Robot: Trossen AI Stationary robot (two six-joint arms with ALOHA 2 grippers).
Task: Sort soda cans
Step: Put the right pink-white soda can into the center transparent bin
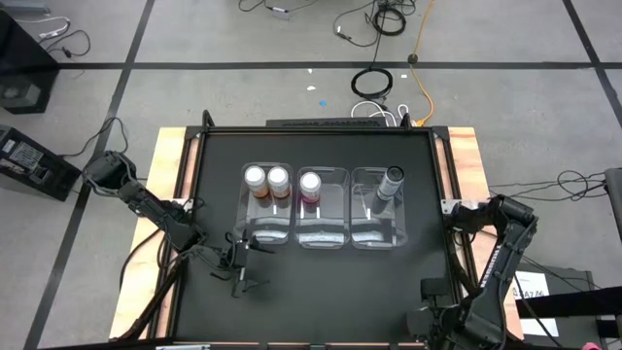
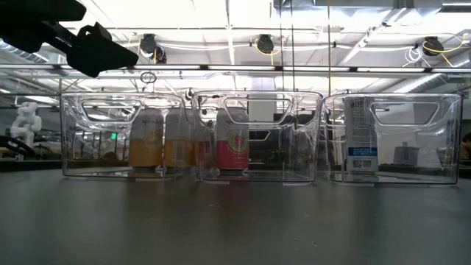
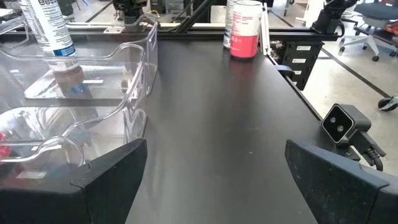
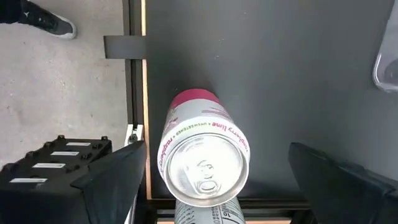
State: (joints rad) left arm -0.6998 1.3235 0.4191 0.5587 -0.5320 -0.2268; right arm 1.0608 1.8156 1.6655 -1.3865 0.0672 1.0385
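Note:
Three clear bins stand in a row mid-table. The left bin holds two orange cans (image 1: 266,179), the middle bin a pink can (image 1: 311,183), and the right bin a grey can (image 1: 389,183). Another pink can (image 4: 204,158) stands upright at the table's near right corner, also seen in the left wrist view (image 3: 244,28). My right gripper (image 4: 227,186) hangs open above it, one finger on either side, touching nothing. A further can's label (image 4: 205,216) shows just beside it. My left gripper (image 1: 243,267) is open over bare table, near the left bin's near side.
The bins' (image 1: 323,236) near walls lie just beyond my left gripper (image 3: 214,180). The table's right edge (image 4: 144,93) and a black bracket (image 4: 123,46) run close beside the corner can. Open black tabletop (image 1: 330,292) stretches between the two grippers. Cables lie on the floor beyond.

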